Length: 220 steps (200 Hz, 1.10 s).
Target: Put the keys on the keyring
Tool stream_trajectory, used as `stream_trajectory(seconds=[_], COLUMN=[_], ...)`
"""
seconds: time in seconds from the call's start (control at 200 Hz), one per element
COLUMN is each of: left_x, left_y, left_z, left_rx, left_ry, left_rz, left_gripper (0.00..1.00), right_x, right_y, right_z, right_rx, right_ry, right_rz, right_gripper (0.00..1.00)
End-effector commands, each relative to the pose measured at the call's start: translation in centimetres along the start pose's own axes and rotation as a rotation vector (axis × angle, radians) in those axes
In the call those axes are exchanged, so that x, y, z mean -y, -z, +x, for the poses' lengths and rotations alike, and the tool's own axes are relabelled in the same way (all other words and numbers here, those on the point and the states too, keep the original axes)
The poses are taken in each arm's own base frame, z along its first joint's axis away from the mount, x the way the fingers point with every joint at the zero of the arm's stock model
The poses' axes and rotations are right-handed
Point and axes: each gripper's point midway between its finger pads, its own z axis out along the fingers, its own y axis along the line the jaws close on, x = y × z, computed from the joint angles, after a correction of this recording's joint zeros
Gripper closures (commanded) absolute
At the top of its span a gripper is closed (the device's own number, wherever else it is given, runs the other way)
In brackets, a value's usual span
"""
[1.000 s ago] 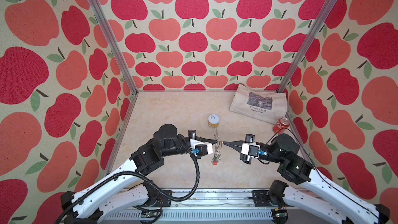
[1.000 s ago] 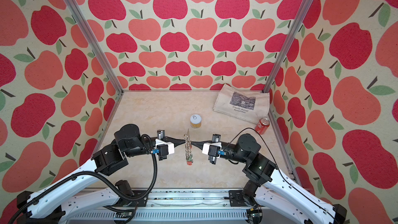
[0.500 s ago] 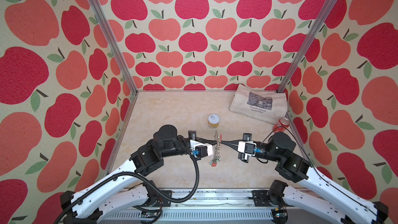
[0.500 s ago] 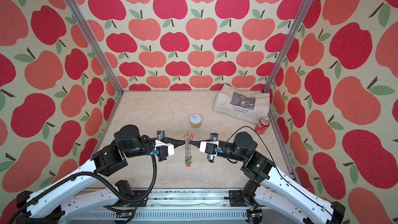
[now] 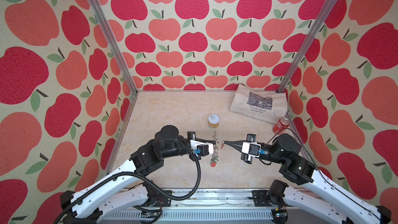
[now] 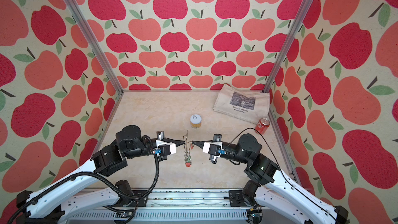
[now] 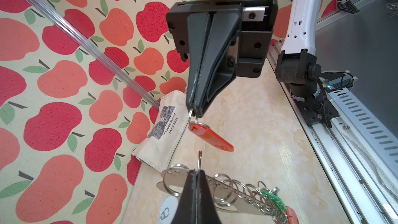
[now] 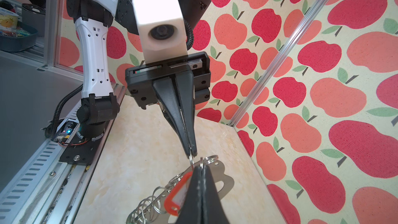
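Pinching keyring: left end effector; right end effector clamps red key; tin, tote, cola can behind.

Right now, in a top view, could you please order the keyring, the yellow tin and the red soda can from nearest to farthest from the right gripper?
1. keyring: just left of the right gripper and its red-tagged key, held up by the left gripper.
2. yellow tin: behind, mid-table.
3. red soda can: far right, by the wall.
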Motion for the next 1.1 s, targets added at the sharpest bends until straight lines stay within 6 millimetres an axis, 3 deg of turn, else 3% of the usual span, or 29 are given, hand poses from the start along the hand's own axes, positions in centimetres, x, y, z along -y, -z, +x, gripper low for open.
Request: stream_trajectory(seconds=[0.0, 0.39, 1.096], left_x=[-1.1, -0.8, -0.9], left_y=[1.1, 1.3, 1.0], left_z=[-1.4, -1.2, -1.3], left_rx=[0.014, 0.013, 0.016], left_ry=[0.022, 0.027, 0.023], left_rz=[-0.045, -0.04, -0.035], left_gripper=[1.0, 1.0, 1.0], right_x=[0.2, 0.1, -0.5], right_y=[0.3, -0.7, -1.0], right_z=[-0.8, 0.5, 0.3], right_rx=[-0.003, -0.058, -0.056], right_ry=[-0.055, -0.1, -0.105], right_rz=[-0.005, -0.028, -0.073], right_gripper=[1.0, 1.0, 1.0])
